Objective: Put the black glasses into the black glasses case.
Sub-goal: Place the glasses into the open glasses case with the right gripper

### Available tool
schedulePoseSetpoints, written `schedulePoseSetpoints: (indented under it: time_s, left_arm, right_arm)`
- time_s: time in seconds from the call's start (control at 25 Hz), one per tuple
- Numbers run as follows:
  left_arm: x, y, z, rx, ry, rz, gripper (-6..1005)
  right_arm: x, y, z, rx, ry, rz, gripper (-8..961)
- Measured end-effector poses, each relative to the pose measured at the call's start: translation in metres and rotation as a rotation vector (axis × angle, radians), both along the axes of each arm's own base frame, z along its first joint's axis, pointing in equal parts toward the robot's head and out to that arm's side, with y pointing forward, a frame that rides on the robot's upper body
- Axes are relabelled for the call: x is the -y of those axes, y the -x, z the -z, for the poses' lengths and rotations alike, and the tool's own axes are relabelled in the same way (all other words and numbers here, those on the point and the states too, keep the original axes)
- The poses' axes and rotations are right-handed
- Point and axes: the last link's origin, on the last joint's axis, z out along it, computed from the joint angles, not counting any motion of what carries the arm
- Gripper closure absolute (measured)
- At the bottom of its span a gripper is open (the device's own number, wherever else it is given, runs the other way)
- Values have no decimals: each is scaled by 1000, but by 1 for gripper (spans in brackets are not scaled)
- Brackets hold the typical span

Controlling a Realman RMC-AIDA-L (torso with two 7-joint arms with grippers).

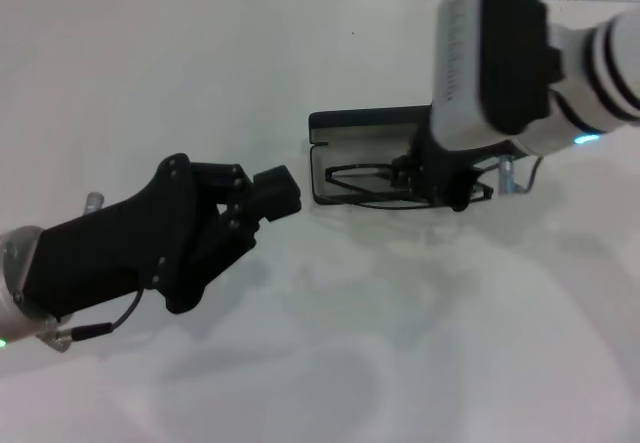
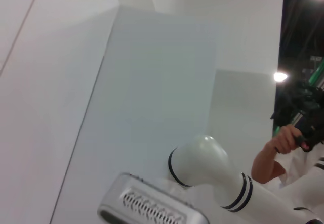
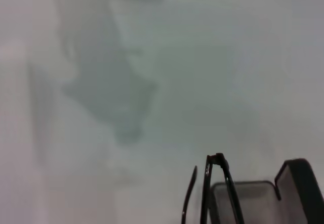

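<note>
While over open black glasses case [image 1: 335, 123], thin-framed black glasses [image 1: 360, 178], clear lenses

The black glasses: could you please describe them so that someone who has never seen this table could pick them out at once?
On the white table, look right of centre for the open black glasses case, under the right gripper. The black glasses are held by that gripper above its tray. Their thin wire frame and clear oval lenses set them apart from the solid case and the bulky left gripper.
</note>
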Motion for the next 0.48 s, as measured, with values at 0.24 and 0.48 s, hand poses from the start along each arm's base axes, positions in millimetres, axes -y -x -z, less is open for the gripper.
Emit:
schedulePoseSetpoints:
  time_s: [0.24, 0.48]
  left_arm:
    - [-2, -2, 0, 5, -9, -1, 948]
    - [-3, 0, -2, 14, -27, -17, 948]
  right_arm:
    - [-8, 1, 18, 107, -42, -84, 853]
    - [-12, -2, 32, 151, -87, -147, 853]
